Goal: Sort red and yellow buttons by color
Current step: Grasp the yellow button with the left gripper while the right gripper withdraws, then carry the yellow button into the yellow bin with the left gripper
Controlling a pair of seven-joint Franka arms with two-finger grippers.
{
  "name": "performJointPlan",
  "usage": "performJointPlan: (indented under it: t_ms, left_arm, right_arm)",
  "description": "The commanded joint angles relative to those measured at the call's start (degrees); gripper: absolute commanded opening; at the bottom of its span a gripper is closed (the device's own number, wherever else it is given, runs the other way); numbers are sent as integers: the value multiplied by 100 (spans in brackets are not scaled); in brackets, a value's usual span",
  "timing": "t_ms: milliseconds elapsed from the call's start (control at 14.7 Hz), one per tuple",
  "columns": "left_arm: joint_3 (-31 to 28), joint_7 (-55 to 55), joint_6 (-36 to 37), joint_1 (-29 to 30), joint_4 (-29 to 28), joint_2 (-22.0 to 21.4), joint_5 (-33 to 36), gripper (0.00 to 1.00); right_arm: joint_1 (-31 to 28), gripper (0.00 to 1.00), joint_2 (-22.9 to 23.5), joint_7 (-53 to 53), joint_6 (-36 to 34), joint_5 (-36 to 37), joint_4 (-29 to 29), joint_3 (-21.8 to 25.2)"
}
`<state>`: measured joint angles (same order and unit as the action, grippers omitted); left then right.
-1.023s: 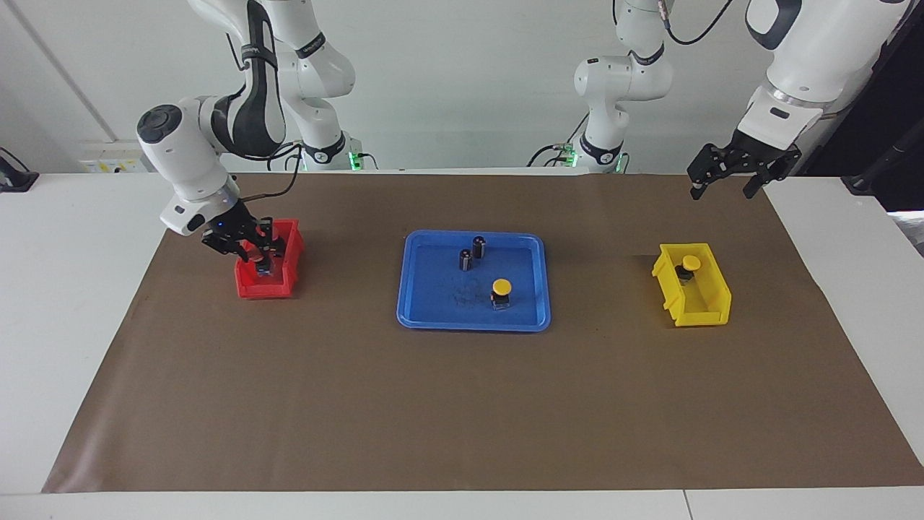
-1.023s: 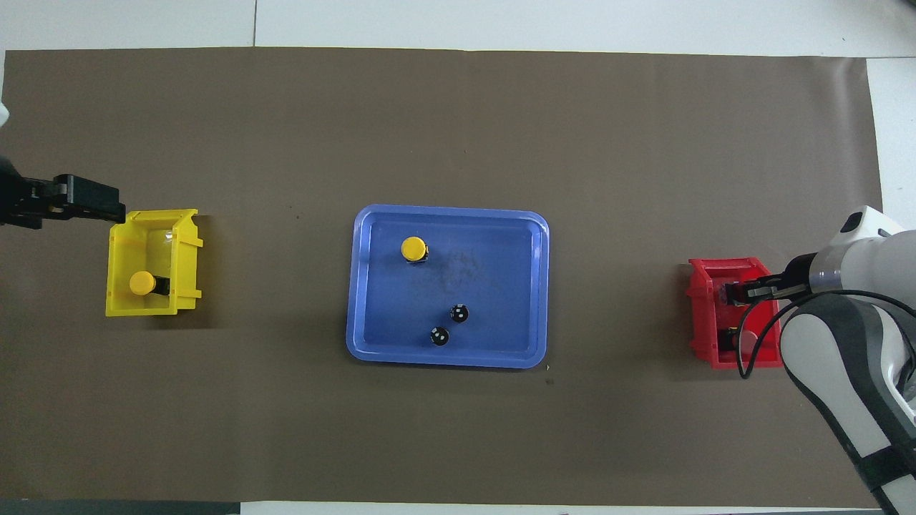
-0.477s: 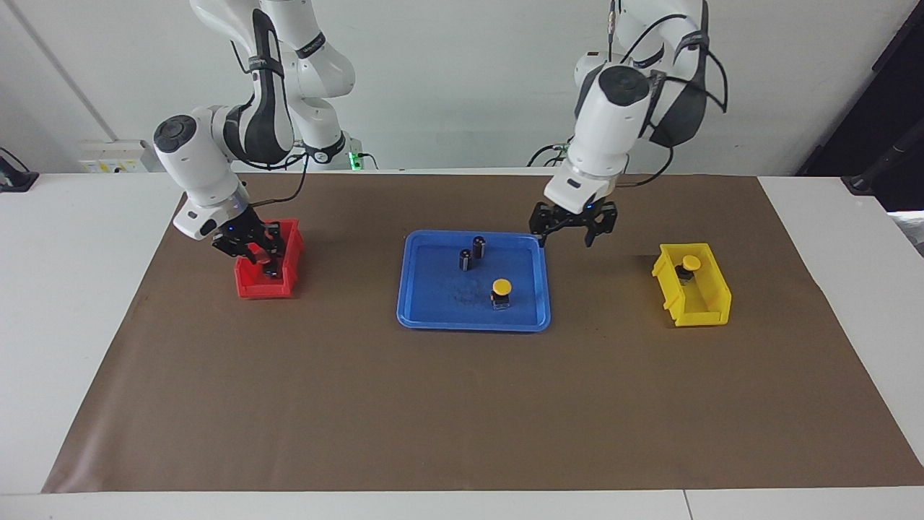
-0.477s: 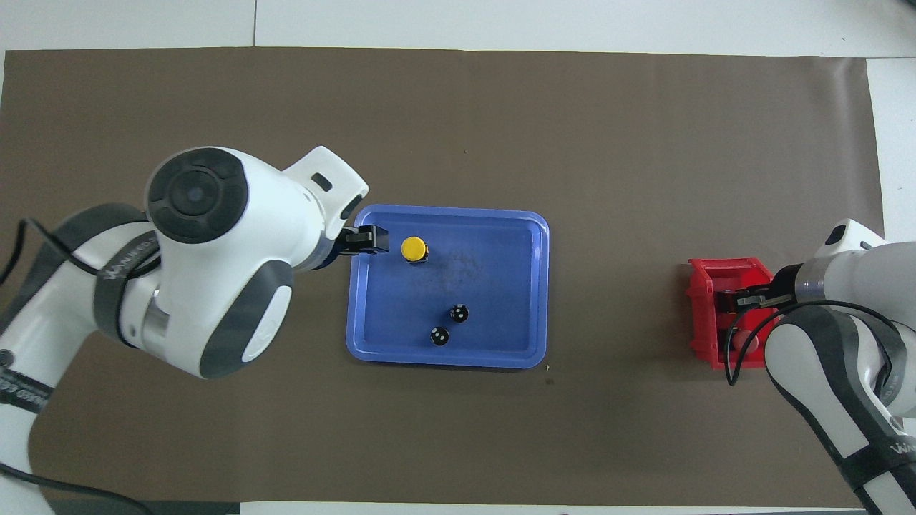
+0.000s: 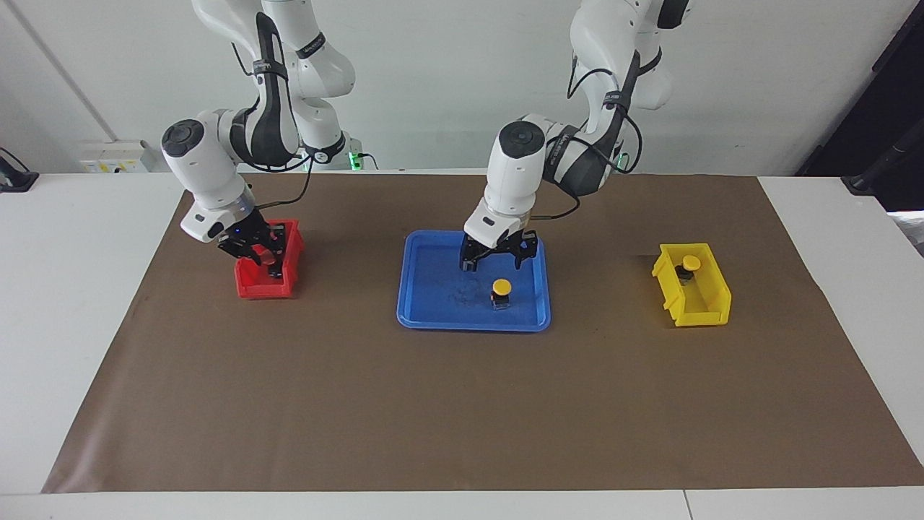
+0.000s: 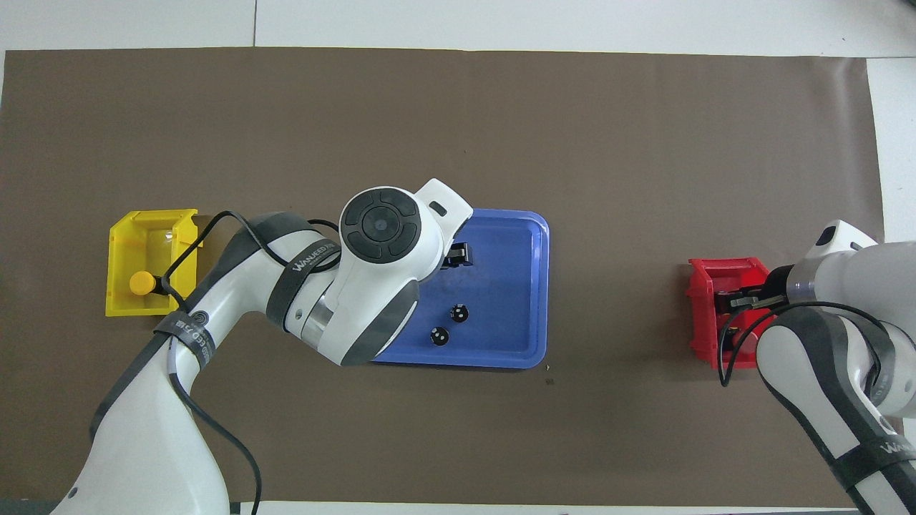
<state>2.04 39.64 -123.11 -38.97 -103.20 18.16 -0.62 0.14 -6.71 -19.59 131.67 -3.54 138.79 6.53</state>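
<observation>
Since the earlier frames, the left gripper point(image 5: 498, 256) has been carried from the yellow bin's end of the table to a position over the blue tray point(image 5: 426, 307), above the yellow button in the tray point(image 5: 501, 287); its fingers are spread apart and nothing is held between them. Over the same interval, the right gripper point(image 5: 261, 254) has been lowered slightly at the red bin point(image 5: 245, 287); its fingers are partly parted.

Item: yellow button in the tray, upright on its black-and-silver block, untouched, hidden under the left arm in the overhead view.

Item: yellow button in the bin point(image 5: 691, 263), lying in the yellow bin point(image 5: 704, 307) at the left arm's end of the table, in the part of the bin nearer to the robots.

Item: red buttons, not clearly seen; the red bin's interior is largely covered by the right gripper.

Item: two dark cylinders point(image 6: 449, 324), standing close together in the tray, nearer to the robots than the tray's button.

Item: brown mat point(image 5: 462, 404), spread beneath tray and both bins.
</observation>
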Motion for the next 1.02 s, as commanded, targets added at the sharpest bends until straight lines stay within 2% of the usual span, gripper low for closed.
performJointPlan:
  t_ms: [0,136,409,477,682,750,818,955]
  left_arm:
    - [-125,141,-64,-41,178,197,176,96]
    - [-142,132,-73,30,186,249,255,95]
    - [-151,114,-73,109,169,258,247,81]
    - [-151,132,-55,109,160,258,247,77]
    - [-151,149,-55,118,160,258,212,58]
    - [-151,141,-64,118,160,258,203,53]
    - [-151,141,-64,118,169,258,203,45]
    - [-151,149,-47,127,178,258,194,11]
  right_arm:
    - [-14,51,56,34,-307,11,-307,-12]
    - [-14,51,144,43,-693,11,-667,-21]
    - [-5,52,144,104,-1563,11,-1483,-56]
    - [-5,57,144,165,-1870,11,-1773,-64]
    - [188,81,144,639,-2749,20,-2626,-65]
    - [188,99,144,788,-3100,20,-2968,-65]
    - [188,100,153,955,-3443,28,-3337,-65]
    - [188,100,467,1132,-4277,334,-4381,-65]
